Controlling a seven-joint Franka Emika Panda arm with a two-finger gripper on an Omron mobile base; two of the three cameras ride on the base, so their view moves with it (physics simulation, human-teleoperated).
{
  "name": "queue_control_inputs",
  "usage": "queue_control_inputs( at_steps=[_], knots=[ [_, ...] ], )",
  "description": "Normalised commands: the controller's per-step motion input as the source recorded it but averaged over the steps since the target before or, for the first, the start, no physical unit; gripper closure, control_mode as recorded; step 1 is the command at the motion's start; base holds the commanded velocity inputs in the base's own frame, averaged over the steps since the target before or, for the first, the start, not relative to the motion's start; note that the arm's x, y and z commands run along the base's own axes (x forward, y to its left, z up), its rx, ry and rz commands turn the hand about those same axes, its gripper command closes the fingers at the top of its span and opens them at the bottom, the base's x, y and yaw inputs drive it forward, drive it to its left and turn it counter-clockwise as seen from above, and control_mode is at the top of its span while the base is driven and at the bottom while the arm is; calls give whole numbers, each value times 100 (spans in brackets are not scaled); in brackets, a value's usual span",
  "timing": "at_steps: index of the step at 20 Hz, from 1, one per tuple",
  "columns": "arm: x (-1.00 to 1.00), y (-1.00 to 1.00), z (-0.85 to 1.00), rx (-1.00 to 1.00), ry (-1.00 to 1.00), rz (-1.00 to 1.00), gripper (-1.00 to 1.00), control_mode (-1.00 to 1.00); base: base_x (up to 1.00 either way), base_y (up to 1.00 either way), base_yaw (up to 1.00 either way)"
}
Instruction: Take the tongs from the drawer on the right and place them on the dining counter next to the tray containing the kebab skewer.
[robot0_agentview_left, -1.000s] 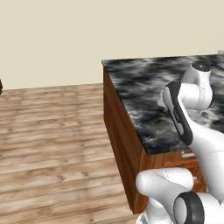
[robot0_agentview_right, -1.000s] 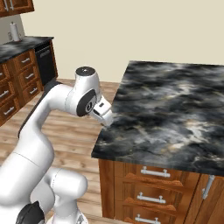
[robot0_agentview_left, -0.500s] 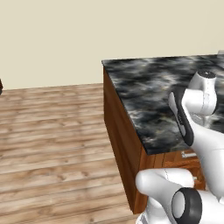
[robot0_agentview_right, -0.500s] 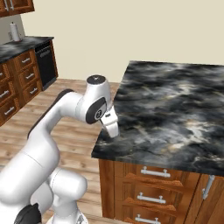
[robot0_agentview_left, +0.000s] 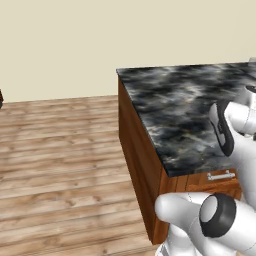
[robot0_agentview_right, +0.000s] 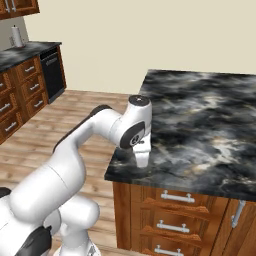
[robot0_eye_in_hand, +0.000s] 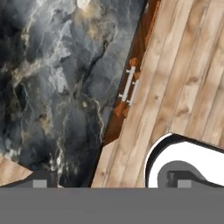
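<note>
Over the corner of the black marble table (robot0_agentview_right: 200, 120), the fingers (robot0_agentview_right: 142, 160) are hanging wide open, gripping nothing, above the drawers (robot0_agentview_right: 172, 227).

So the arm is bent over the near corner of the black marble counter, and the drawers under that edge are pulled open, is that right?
Not quite. The arm does bend over the near corner of the dining counter, but the drawers beneath that edge are shut, fronts flush with handles showing, as the right base view shows.
</note>
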Motion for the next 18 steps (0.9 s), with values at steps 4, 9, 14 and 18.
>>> queue_control_inputs(
  at_steps=[4,9,14,18],
  knots=[
    [-5,-24,-34,7,-3,-15,-100,-100,0,0,0],
    [-27,-32,-40,1,-16,-6,-100,-100,0,0,0],
    [-20,-26,-32,0,-15,-5,-100,-100,0,0,0],
    [-15,-24,-23,0,-14,-2,-100,-100,0,0,0]
  ],
)
